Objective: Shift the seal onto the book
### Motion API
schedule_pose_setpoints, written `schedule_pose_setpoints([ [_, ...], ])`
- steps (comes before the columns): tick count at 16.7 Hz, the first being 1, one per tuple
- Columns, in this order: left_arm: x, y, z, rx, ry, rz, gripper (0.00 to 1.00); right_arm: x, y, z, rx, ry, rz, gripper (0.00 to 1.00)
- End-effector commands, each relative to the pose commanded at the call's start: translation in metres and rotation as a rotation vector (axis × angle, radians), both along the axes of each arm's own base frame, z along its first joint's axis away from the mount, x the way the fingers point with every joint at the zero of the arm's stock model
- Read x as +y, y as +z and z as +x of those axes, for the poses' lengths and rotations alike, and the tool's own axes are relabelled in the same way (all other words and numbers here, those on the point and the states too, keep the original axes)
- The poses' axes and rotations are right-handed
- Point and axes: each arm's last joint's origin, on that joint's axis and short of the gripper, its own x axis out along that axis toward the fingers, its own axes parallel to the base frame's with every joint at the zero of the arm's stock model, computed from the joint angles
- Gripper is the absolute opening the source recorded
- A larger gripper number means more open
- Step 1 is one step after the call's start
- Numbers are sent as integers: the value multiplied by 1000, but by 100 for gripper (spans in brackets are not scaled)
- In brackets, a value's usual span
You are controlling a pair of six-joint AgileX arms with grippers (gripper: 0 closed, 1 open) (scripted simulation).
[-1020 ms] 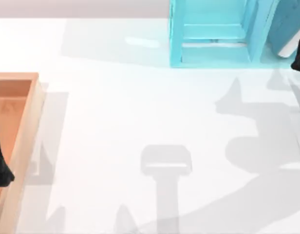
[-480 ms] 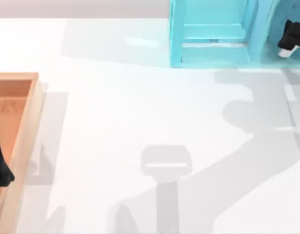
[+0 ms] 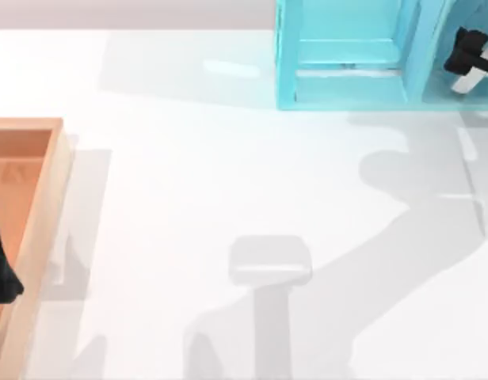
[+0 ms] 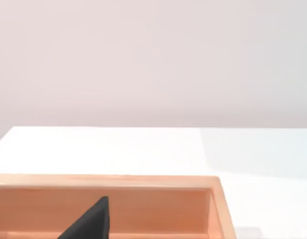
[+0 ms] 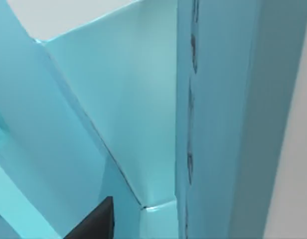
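I can make out no book: the teal area at the far right corner of the table is another compartment of the light-blue shelf unit, with a white piece by the right gripper. Where the seal is, I cannot tell. The right gripper is up at the shelf's right compartment, close to the shelf's right post, and its wrist view is all teal panels at close range. Spread or pressed together, I cannot tell. A second ago it hung lower at the table's right edge; now it has slid up and inward, and its shadow has swung with it. The left gripper hasn't budged, parked over the wooden tray on the left, state again not clear. Count: no book, one shelf unit, one tray, two grippers
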Motion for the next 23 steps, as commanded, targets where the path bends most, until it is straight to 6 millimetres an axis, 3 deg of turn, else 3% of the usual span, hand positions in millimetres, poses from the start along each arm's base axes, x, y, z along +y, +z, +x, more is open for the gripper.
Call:
schedule_pose_setpoints([
  [13, 0, 0, 0, 0, 0, 0, 100, 0, 0, 0, 0, 0, 0, 2],
  [23, 0, 0, 0, 0, 0, 0, 100, 3, -5, -2, 16, 6, 7, 0],
])
